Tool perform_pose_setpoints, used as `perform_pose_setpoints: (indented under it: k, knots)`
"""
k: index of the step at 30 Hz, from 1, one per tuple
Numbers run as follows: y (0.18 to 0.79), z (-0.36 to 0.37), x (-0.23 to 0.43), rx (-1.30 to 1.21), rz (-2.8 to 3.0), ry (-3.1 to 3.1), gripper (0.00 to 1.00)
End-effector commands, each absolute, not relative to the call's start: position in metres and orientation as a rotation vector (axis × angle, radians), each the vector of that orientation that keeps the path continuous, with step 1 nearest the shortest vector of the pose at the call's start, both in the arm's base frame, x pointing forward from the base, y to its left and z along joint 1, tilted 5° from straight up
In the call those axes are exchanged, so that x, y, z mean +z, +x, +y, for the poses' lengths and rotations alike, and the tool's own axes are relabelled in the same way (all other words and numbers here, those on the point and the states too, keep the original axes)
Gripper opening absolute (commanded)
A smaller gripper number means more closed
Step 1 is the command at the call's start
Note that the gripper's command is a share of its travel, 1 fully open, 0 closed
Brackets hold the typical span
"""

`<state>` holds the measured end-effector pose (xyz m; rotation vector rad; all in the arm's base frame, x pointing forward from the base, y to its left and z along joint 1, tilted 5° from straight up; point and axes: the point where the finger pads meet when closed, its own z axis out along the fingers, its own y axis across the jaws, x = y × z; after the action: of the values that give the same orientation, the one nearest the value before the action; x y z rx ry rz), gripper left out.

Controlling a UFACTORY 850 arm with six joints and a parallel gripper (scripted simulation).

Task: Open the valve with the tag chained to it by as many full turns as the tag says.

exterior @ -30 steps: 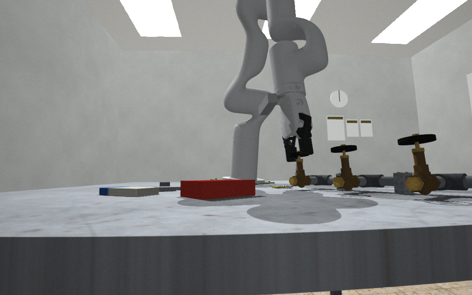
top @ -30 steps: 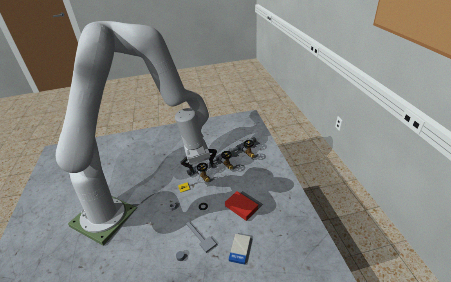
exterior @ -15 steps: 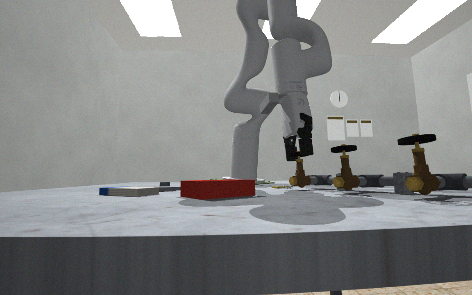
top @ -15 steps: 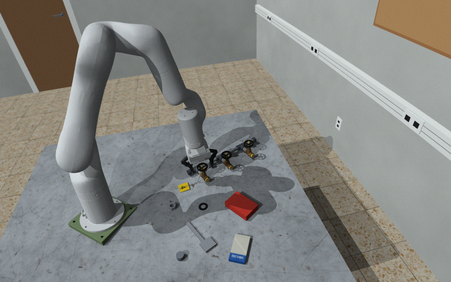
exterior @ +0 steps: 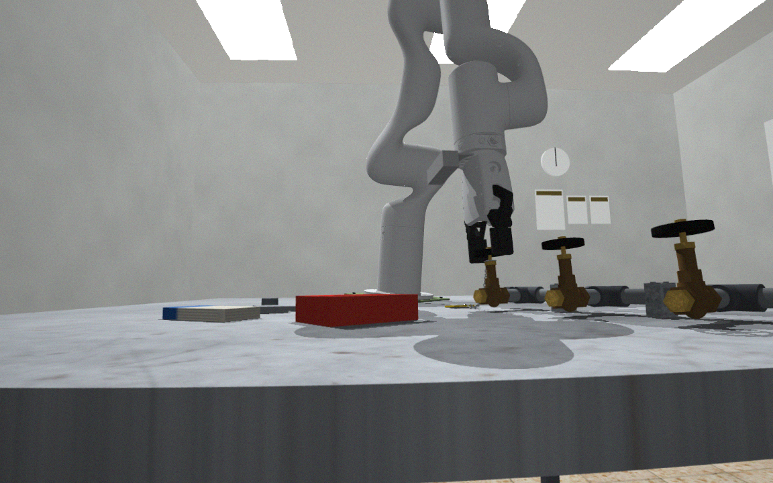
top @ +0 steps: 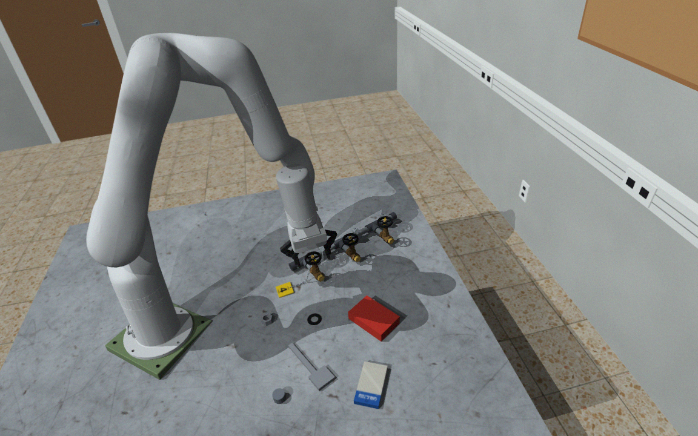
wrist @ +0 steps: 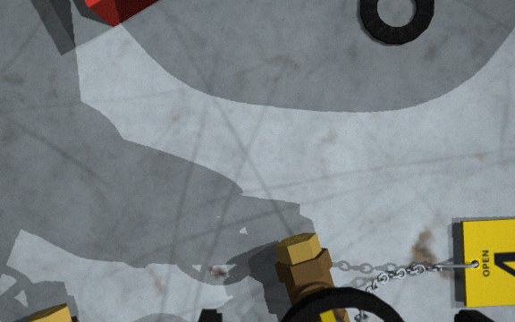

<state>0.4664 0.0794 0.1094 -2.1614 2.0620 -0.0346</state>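
Observation:
Three brass valves with black handwheels stand in a row on a grey pipe. The left valve (top: 316, 269) (exterior: 490, 292) (wrist: 304, 268) has a chain (wrist: 387, 272) running to a yellow tag (top: 284, 289) (wrist: 503, 261) that reads "OPEN 4 TURNS". The middle valve (top: 350, 242) (exterior: 565, 282) and the right valve (top: 385, 223) (exterior: 686, 288) carry no tag. My gripper (top: 309, 250) (exterior: 489, 252) (wrist: 340, 317) is open, pointing down, with one finger on each side of the tagged valve's handwheel (wrist: 316, 299). In the exterior view the fingers hide that wheel.
A red block (top: 373, 317) (exterior: 356, 309) (wrist: 114, 6) and a black washer (top: 308, 318) (wrist: 393, 38) lie in front of the valves. A nut (top: 268, 318), a grey paddle (top: 319, 373), a grey cylinder (top: 281, 395) and a blue-and-white box (top: 371, 384) (exterior: 212, 312) lie nearer the table's front.

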Motion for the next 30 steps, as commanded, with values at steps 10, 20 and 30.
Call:
perform_pose_setpoints:
  k: [10,20,30]
  knots:
    - [0.467,0.079,0.116,-0.037,2.064,-2.163,1.00]
    - [0.466,0.078,0.131,-0.034,2.062,-2.162,1.00]
    - [0.462,0.075,0.155,-0.034,2.062,-2.162,1.00]
